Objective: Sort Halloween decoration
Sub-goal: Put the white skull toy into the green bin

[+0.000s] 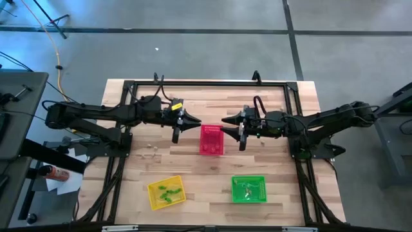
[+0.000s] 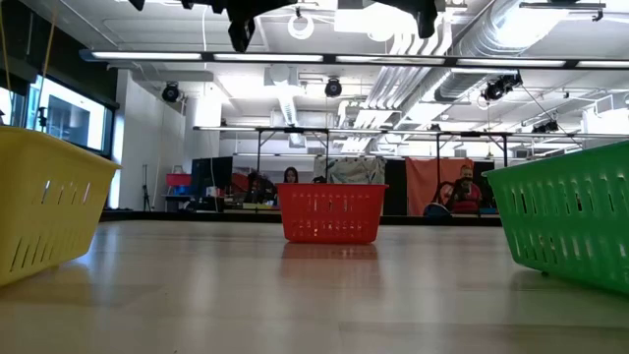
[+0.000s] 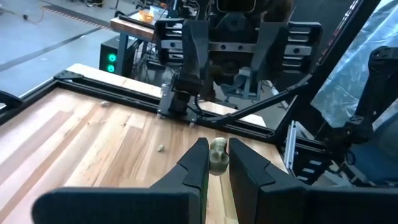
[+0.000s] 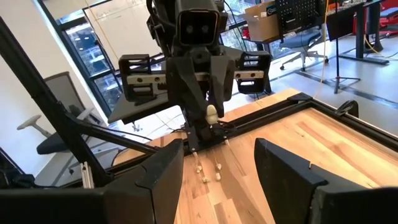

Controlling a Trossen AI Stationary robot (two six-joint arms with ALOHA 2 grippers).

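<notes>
From above, the two arms face each other over the wooden table [image 1: 193, 161], the left gripper [image 1: 193, 122] and the right gripper [image 1: 226, 120] both raised near the red basket [image 1: 212, 140], which sits between them and slightly nearer the front. That view does not show what either one carries. The left wrist view settles it: a pale trinket [image 3: 217, 154] sits pinched between the two dark fingers [image 3: 198, 167], right at their tips, with the jaws drawn in tight on its sides. The right wrist view shows the same pale trinket from the far side, held at the tip of the left gripper opposite, while the right gripper's own jaws stand spread wide with nothing between them. It also shows a few loose pale trinkets [image 4: 208, 171] lying on the wood below, which from above appear as small specks [image 1: 152, 147] left of the red basket. Green trinkets [image 1: 167, 192] lie in the yellow basket [image 1: 154, 202] near the front edge, and more show in the green basket [image 1: 257, 180] beside it. The low view shows only the three baskets' walls, with the grippers high at its upper edge.
</notes>
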